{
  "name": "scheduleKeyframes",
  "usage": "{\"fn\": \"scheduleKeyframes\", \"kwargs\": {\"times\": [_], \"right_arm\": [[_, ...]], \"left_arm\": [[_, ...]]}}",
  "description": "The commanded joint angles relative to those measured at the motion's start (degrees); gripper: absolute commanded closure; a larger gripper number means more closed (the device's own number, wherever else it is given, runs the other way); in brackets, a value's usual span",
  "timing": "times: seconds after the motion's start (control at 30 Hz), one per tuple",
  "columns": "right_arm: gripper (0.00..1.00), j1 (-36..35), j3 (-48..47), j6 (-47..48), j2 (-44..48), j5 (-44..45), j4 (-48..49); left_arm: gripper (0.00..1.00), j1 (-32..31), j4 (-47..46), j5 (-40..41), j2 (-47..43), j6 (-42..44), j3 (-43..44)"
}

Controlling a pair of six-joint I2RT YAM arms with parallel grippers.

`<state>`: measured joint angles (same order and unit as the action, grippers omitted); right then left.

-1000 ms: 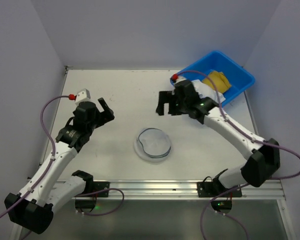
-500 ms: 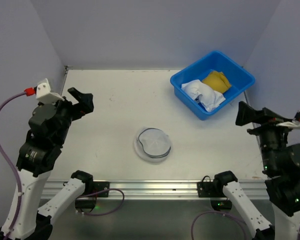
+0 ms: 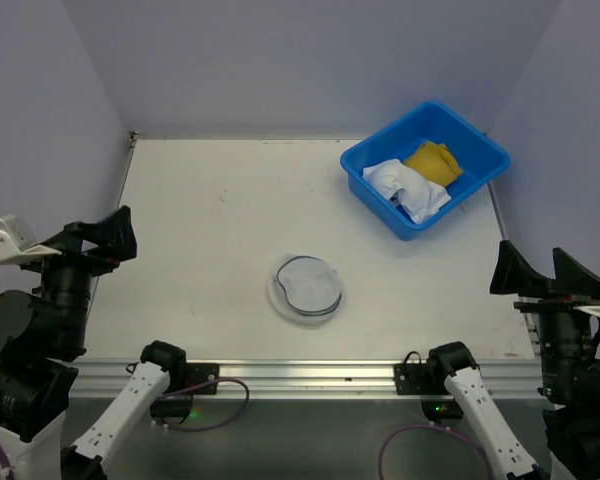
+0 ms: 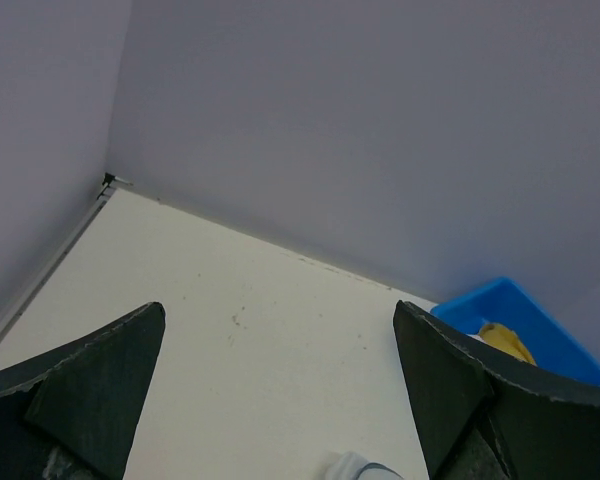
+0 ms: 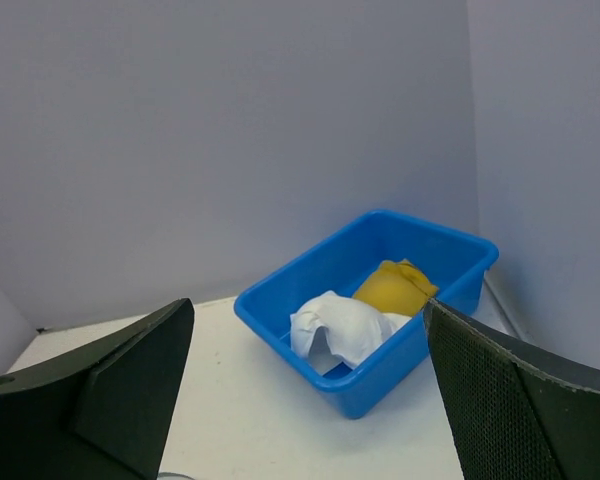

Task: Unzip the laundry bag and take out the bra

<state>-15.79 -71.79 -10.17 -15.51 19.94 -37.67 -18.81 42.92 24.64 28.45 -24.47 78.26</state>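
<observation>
The laundry bag, a round flat white mesh pouch with a dark zipper rim, lies at the table's middle near the front. Only its edge shows in the left wrist view. I cannot tell what is inside it. My left gripper is open and empty, raised high over the near left corner, far from the bag. My right gripper is open and empty, raised high over the near right corner. In the wrist views the left gripper and the right gripper have their jaws spread wide with nothing between them.
A blue plastic tub stands at the back right and holds a white crumpled garment and a yellow padded item. The tub also shows in the right wrist view. Grey walls close in the back and both sides.
Both arms have drawn back from the table's middle and the tub to the near corners and risen. The bag has not moved.
</observation>
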Motion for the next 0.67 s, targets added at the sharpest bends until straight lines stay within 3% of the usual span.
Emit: {"fn": "scheduleKeyframes", "kwargs": {"times": [0.0, 0.63], "right_arm": [[0.01, -0.2, 1.9, 2.4, 0.5, -1.8, 1.1], [0.01, -0.2, 3.3, 3.3, -0.3, -3.9, 5.2]], "left_arm": [[0.00, 0.3, -0.3, 1.9, -0.7, 1.4, -2.5], [0.00, 0.3, -1.7, -0.4, 2.5, 0.1, -6.3]]}}
